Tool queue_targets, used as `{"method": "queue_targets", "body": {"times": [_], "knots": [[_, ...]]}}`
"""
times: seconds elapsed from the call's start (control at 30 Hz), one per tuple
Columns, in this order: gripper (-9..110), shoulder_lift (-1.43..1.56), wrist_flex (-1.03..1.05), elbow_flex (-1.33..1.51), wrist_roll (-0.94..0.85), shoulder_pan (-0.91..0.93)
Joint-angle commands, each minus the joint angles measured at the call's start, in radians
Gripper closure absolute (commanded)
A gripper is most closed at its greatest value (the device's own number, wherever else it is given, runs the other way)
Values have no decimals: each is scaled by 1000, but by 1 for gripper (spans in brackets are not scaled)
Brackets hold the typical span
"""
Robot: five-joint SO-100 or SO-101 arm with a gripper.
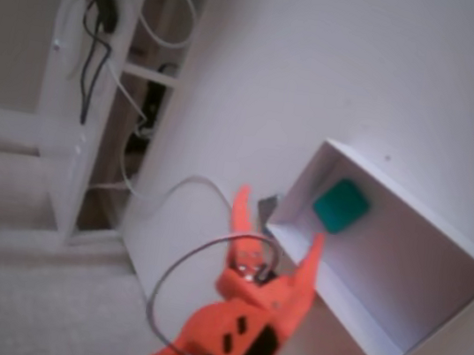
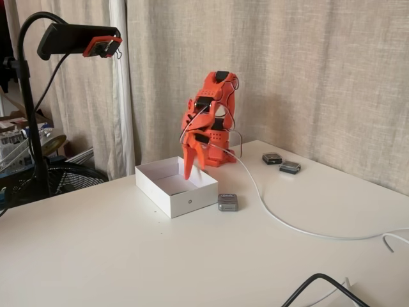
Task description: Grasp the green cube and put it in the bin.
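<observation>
One green cube [image 1: 342,206] only, lying on the white floor of the bin [image 1: 435,287], toward the corner nearest the arm, at about 10 o'clock from the bin's middle in the fixed view that looks down past the arm. Not visible in the side-on fixed view, hidden behind the bin [image 2: 171,198] wall. Gripper [image 1: 278,228] spread wide and empty, one orange finger [image 1: 240,206] outside the bin wall, the other over the near rim; cube at roughly 1 o'clock from the fingertips, apart from them. Seen side-on, gripper [image 2: 190,171] pointing down over the bin's far side. Judged done, or nearly: cube already inside. Handling, as a guess: small, light, stiff block, matte faces with fair grip, rounded corners likely to slip if pinched diagonally; best taken across two flat opposite faces. Small dark grey square [image 2: 228,202] just beside the bin's near corner; white cable [image 2: 275,217] trailing across the table [image 2: 128,256].
</observation>
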Motion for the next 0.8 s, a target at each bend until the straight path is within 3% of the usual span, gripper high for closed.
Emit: {"method": "queue_targets", "body": {"times": [0.0, 0.33, 0.6, 0.77], "knots": [[57, 114, -40, -2, 78, -112], [65, 342, -568, 55, 347, -578], [65, 753, -480, 261, 460, -848], [65, 962, -313, 368, 578, -974]]}}
